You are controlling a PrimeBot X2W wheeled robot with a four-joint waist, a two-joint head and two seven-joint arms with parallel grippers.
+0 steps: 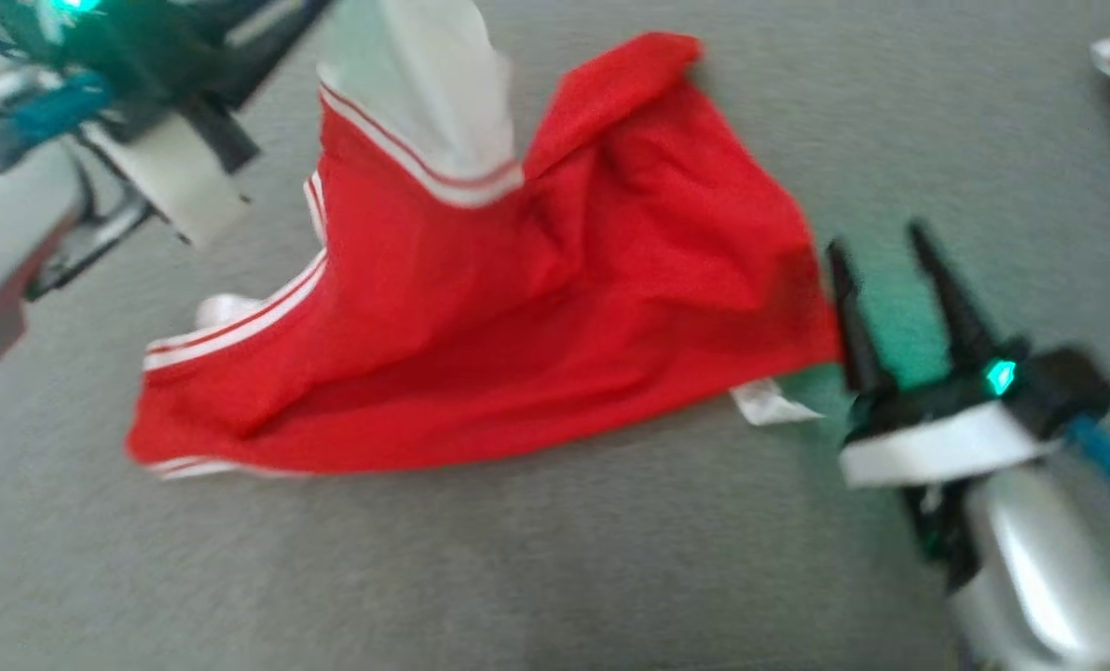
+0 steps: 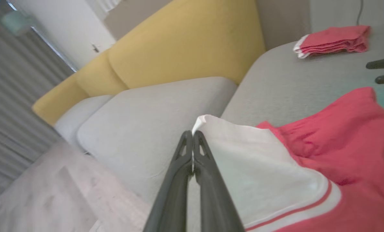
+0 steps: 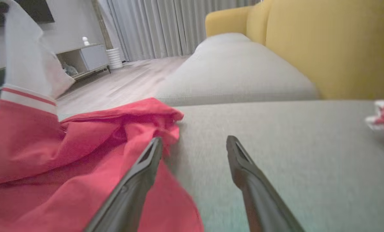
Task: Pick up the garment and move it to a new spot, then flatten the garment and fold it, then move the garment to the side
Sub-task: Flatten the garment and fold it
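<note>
Pick-up of the red shirt from the grey sofa seat.
Holds the right hand wide beside the near hem, pinches the white sleeve in the left hand beyond; likely needs a hem grip next, then a lift.

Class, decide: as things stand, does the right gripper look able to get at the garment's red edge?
Probably yes. The right gripper is open, its fingers right at the garment on the grey cushion, with nothing between them. The left gripper pinches the white part at the far side, out of its way.
</note>
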